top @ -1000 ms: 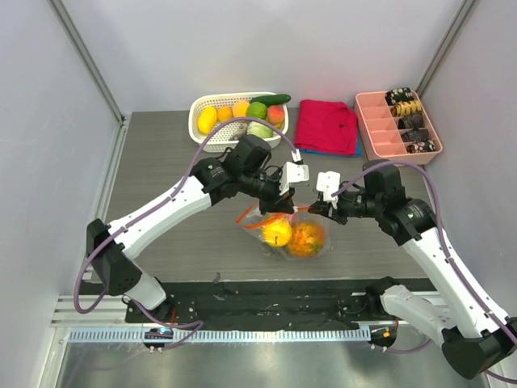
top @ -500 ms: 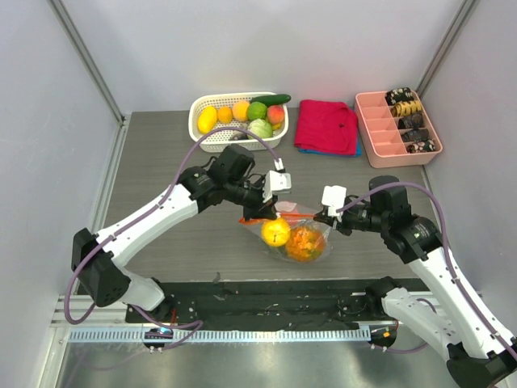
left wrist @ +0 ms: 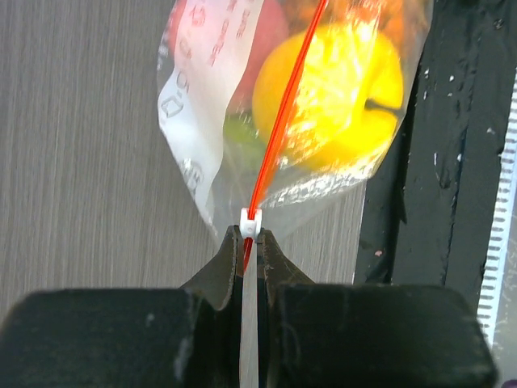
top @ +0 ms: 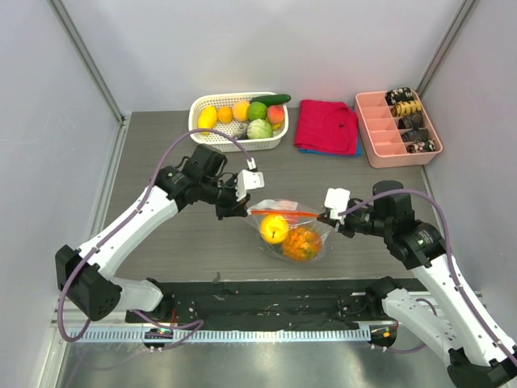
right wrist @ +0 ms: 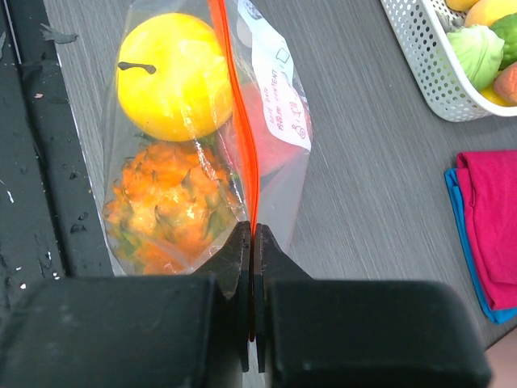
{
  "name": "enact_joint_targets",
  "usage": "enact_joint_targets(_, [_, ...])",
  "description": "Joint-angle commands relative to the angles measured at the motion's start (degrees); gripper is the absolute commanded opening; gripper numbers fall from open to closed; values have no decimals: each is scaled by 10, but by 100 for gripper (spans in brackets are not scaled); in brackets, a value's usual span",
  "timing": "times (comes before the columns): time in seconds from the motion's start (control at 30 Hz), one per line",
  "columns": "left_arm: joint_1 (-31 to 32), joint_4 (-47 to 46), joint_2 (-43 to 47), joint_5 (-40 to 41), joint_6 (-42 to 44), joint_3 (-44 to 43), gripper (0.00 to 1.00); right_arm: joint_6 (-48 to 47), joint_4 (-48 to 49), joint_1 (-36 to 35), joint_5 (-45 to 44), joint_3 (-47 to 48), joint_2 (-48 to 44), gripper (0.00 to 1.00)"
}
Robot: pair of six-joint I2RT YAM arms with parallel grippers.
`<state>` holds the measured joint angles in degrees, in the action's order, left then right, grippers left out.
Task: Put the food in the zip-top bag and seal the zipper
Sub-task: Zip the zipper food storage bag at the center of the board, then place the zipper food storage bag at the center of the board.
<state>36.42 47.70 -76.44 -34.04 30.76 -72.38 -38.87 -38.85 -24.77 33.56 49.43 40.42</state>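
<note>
The zip-top bag (top: 317, 236) lies on the table between my grippers and holds the food: a round yellow fruit (top: 275, 228), a frilly orange one (top: 300, 242) and a pink one (right wrist: 271, 149) behind the whitish label (right wrist: 279, 93). The zipper (top: 283, 212) is pulled in a straight orange-red line. My left gripper (top: 245, 212) is shut on the zipper's left end, with the white tab (left wrist: 251, 225) right at its fingertips (left wrist: 230, 250). My right gripper (top: 322, 217) is shut on the zipper's right end (right wrist: 252, 218).
A white slotted basket (top: 234, 147) with more toy fruit stands at the back. A red cloth (top: 326, 125) and a pink compartment tray (top: 380, 145) are at the back right. A black strip (top: 266, 299) runs along the near edge.
My left gripper has slid left along the zipper, away from the right one. The strip is now stretched straight, and the bag has stayed in about the same place.
</note>
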Motion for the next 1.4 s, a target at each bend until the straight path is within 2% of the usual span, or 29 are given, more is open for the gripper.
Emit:
enact_joint_targets(0.0, [-33, 61, 31, 35, 47, 10, 0, -1, -5, 3, -31, 1, -15, 1])
enact_joint_targets(0.23, [-56, 67, 64, 22, 71, 34, 2, 13, -3, 3, -21, 1, -12, 1])
enact_joint_targets(0.27, [-56, 59, 67, 14, 53, 31, 8, 21, 3, 3, -13, 5, -10, 1])
enact_joint_targets(0.3, [-56, 44, 67, 8, 42, 29, 27, 27, 5, 3, -9, 6, -5, 1])
enact_joint_targets(0.37, [-55, 29, 63, -22, 17, 13, 41, 41, 16, 3, 4, 11, -1, 1])
enact_joint_targets(0.4, [-54, 6, 61, -30, -11, 8, 56, 44, 19, 3, 7, 13, 5, 1])
enact_joint_targets(0.5, [-45, -42, 58, -47, -61, -2, 68, 54, 24, 3, 14, 17, 15, 1])
enact_joint_targets(0.67, [13, -95, 37, -19, -91, -3, 71, 59, 35, 3, 18, 12, 14, 1])
enact_joint_targets(0.8, [55, -139, 5, -9, -105, -1, 67, 66, 43, 2, 19, 14, 16, 1])
enact_joint_targets(0.93, [71, -161, -36, -10, -130, -28, 61, 66, 43, 3, 19, 16, 16, 1])
enact_joint_targets(1.03, [79, -159, -64, -21, -131, -43, 44, 67, 46, 3, 22, 17, 14, 1])
enact_joint_targets(1.07, [80, -152, -70, -26, -131, -45, 32, 66, 47, 3, 22, 16, 13, 1])
enact_joint_targets(1.2, [80, -126, -87, -43, -130, -65, 3, 71, 66, 3, 12, 9, 16, 1])
enact_joint_targets(1.23, [79, -116, -98, -41, -134, -84, 0, 78, 72, 3, -2, 5, 17, 1])
enact_joint_targets(1.37, [65, -80, -109, -57, -133, -122, 0, 100, 107, 3, -26, -6, 26, 1])
